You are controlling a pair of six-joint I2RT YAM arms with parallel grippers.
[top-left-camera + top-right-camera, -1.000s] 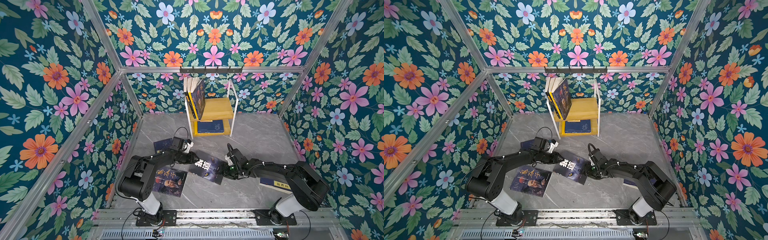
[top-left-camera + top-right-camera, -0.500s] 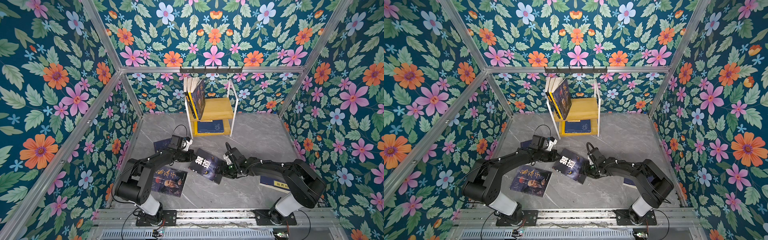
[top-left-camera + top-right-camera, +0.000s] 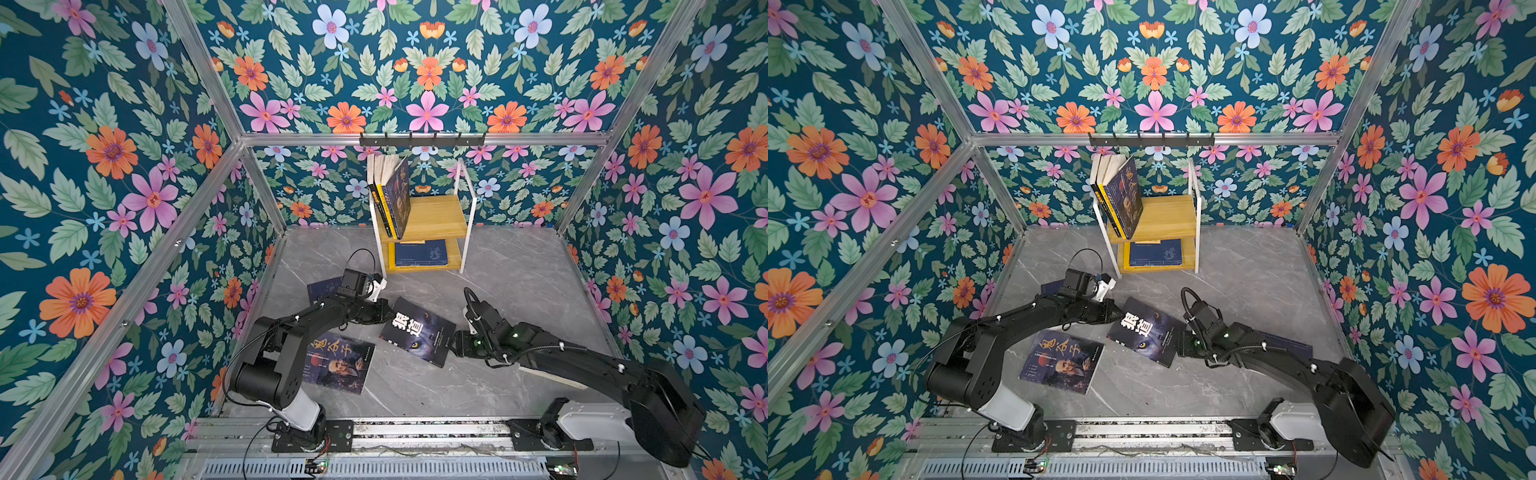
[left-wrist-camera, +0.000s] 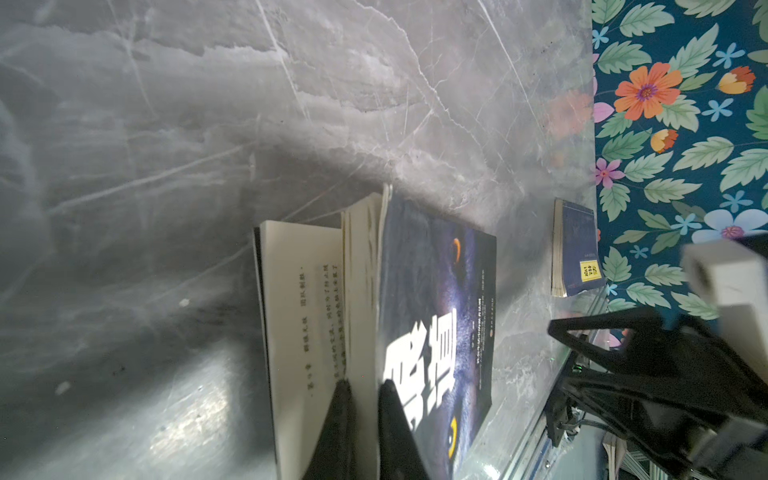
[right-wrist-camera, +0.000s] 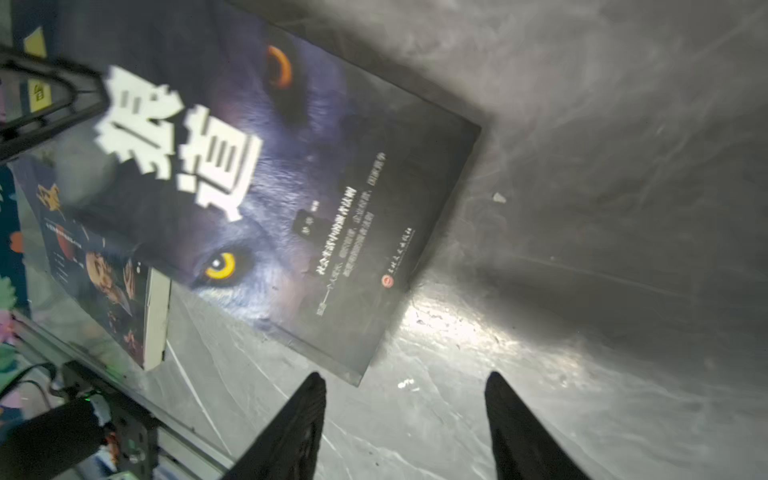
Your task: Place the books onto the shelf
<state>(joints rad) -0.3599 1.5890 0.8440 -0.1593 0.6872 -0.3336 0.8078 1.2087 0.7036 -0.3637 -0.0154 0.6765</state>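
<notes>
A black book [image 3: 415,332] [image 3: 1142,332] with a wolf's yellow eyes lies on the grey floor between my arms. My left gripper [image 3: 384,311] [image 4: 365,388] is shut on its front cover and a wad of pages [image 4: 361,291], so the book gapes open at that edge. By the opposite corner my right gripper [image 3: 453,345] [image 5: 405,380] hovers open above the floor with nothing between its fingers. The shelf [image 3: 436,216] [image 3: 1167,216] stands at the back wall. It holds upright books [image 3: 392,195] on the top board and a flat navy book [image 3: 419,252] below.
An old-man-portrait book [image 3: 338,361] [image 5: 104,282] lies flat near the left arm's base. One navy book [image 3: 322,286] sits behind the left arm. Another navy book [image 4: 575,249] [image 3: 1291,343] lies partly under the right arm. A black hook rail [image 3: 422,139] hangs above the shelf.
My left gripper has shut on the black book's cover and pages, and that edge has come up a little. The right gripper has stayed open beside the book.
</notes>
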